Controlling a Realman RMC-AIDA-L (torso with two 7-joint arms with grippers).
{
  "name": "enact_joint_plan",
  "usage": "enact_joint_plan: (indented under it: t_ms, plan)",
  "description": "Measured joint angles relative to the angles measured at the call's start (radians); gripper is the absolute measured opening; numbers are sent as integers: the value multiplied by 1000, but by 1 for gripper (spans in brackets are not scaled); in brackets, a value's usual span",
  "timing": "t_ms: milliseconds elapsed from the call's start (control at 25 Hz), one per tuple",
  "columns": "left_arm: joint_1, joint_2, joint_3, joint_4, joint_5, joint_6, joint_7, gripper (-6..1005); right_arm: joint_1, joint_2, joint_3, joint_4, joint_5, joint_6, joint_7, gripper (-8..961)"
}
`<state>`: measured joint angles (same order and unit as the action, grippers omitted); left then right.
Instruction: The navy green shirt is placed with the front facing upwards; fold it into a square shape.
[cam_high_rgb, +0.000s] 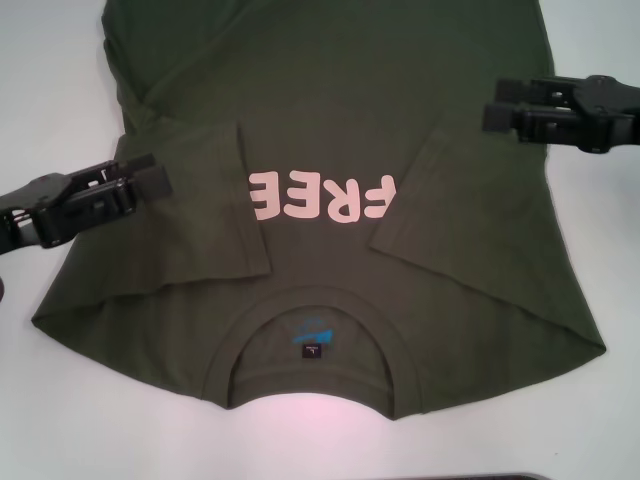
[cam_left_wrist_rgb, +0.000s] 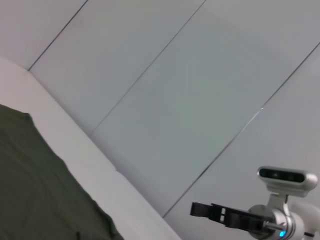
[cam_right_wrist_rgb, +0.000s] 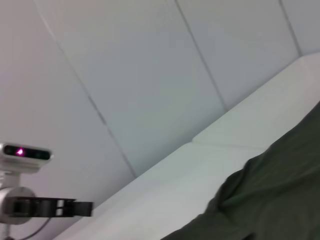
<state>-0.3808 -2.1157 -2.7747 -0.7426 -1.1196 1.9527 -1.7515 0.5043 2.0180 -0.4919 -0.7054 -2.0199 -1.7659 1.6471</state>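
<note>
The navy green shirt (cam_high_rgb: 330, 120) lies flat on the white table, front up, collar toward me. Its pink "FREE" lettering (cam_high_rgb: 322, 197) reads upside down, and a blue neck label (cam_high_rgb: 314, 335) shows inside the collar. Both short sleeves are folded inward over the chest. My left gripper (cam_high_rgb: 145, 173) hovers open over the shirt's left edge, holding nothing. My right gripper (cam_high_rgb: 503, 103) hovers open over the right side, also holding nothing. The left wrist view catches a corner of the shirt (cam_left_wrist_rgb: 35, 185) and the right gripper (cam_left_wrist_rgb: 197, 210) far off. The right wrist view shows shirt cloth (cam_right_wrist_rgb: 270, 200) and the left gripper (cam_right_wrist_rgb: 85, 208).
The white table (cam_high_rgb: 40, 100) shows bare on both sides of the shirt and in front of the collar. A dark strip (cam_high_rgb: 480, 477) runs along the near edge. Pale wall panels (cam_left_wrist_rgb: 200, 75) stand behind the table.
</note>
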Motion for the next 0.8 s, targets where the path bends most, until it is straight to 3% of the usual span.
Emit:
enact_joint_plan:
  t_ms: [120, 360, 520, 680, 800]
  plan:
    - [13, 4, -2, 0, -4, 26, -38, 624, -32, -2, 19, -26, 25, 3, 6, 747]
    - [51, 12, 19, 0, 9, 40, -226, 624, -57, -32, 71, -22, 35, -16, 111, 748]
    - [76, 16, 18, 0, 10, 32, -347, 623, -59, -21, 101, -26, 44, -34, 124, 748]
    - [101, 36, 20, -1, 28, 11, -511, 623, -53, -20, 102, -23, 40, -18, 161, 748]
    - [125, 66, 16, 1, 99, -25, -610, 623, -52, -21, 104, -27, 40, -17, 180, 748]
